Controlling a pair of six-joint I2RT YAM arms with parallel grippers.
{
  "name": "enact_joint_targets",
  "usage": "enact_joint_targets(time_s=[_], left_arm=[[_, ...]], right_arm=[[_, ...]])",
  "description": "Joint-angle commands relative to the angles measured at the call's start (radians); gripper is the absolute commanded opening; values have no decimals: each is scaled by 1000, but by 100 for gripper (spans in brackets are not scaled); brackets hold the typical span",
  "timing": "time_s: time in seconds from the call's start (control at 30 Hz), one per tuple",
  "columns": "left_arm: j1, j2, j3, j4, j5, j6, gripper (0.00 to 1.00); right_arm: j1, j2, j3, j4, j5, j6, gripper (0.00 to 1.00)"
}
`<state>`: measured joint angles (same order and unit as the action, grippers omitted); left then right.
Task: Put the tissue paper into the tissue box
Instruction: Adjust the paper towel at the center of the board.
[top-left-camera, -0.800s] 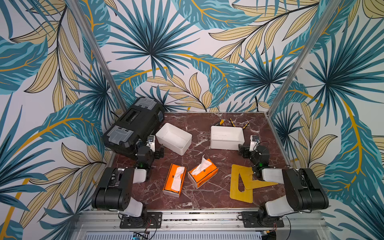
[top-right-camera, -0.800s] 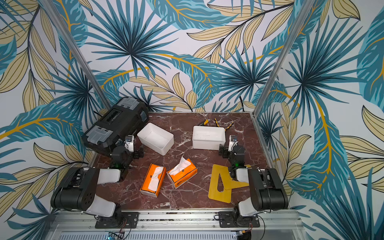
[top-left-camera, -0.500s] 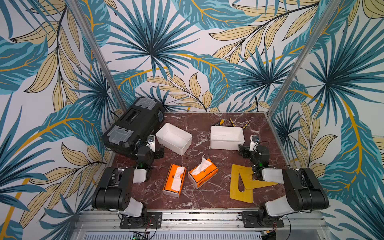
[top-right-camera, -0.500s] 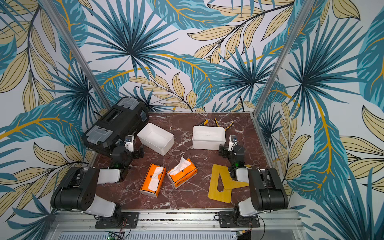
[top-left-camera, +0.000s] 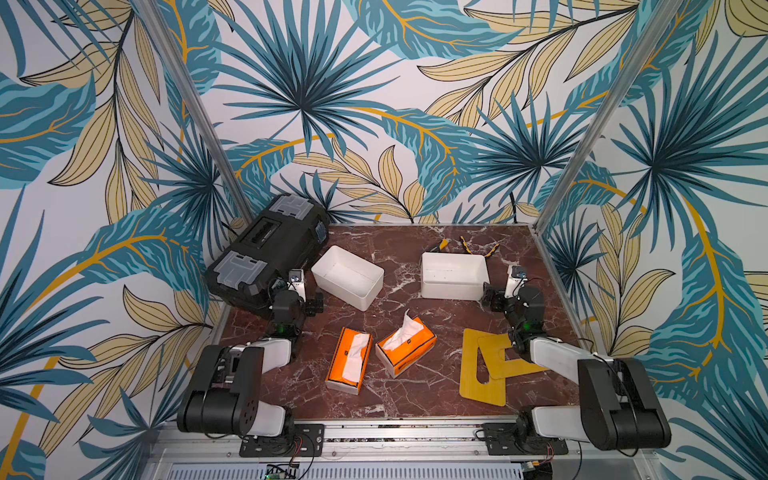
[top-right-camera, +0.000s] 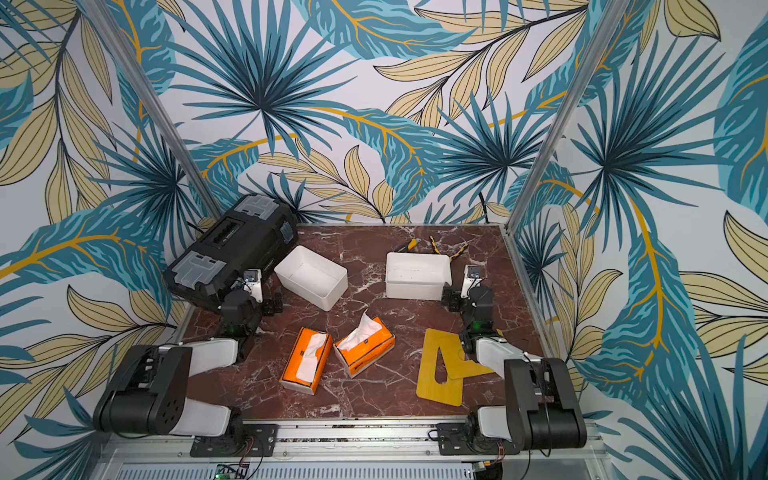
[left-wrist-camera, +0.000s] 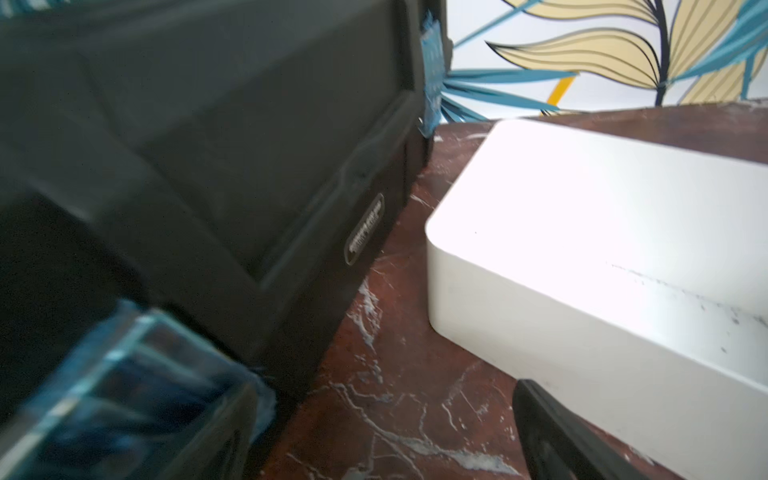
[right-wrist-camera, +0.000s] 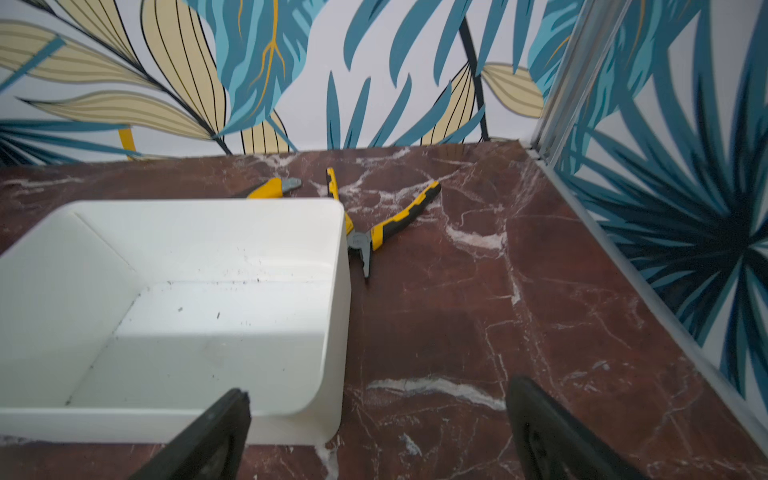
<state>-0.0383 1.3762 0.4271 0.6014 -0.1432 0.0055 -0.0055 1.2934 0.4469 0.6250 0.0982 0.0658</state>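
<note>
The task was hardly begun: the tissue paper stood half out of the orange tissue box in the middle of the tabletop. The left end effector and the right end effector were both open and empty, well apart from it.

The table is patterned as red-brown marble veined in white. The tissue box farther from the toolbox is coloured orange with a white base, as is the one nearer it. The tissue paper is white. The toolbox is black with clear grey latches. The bins are white, the board yellow. The wall is printed with teal and tan leaves.
</note>
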Motion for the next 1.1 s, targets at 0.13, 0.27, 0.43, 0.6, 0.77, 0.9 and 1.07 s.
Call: enact_joint_targets(time_s=[0.13, 0.27, 0.43, 0.6, 0.77, 0.9, 1.07], left_arm=[[6, -235, 188, -352, -41, -92, 100], [9, -337, 255, -465, -67, -224, 100], [12, -404, 381, -622, 144, -242, 100], [-18, -409, 496, -804, 344, -260, 100], [-202, -475, 531, -1062, 271, -266, 100], [-381, -570, 437, -1143, 111, -344, 100], [-557, -665, 273, -1137, -2, -458, 100]], right_arm=[[19, -258, 140, -397, -59, 130, 100], [69, -350, 252, -637, -111, 154, 100], [237, -402, 358, -888, -86, 121, 100], [520, -339, 452, -1046, -44, 25, 100], [778, -170, 566, -1154, 26, -37, 100], [839, -144, 540, -1077, -103, -108, 100], [842, -124, 578, -1185, -404, -392, 100]])
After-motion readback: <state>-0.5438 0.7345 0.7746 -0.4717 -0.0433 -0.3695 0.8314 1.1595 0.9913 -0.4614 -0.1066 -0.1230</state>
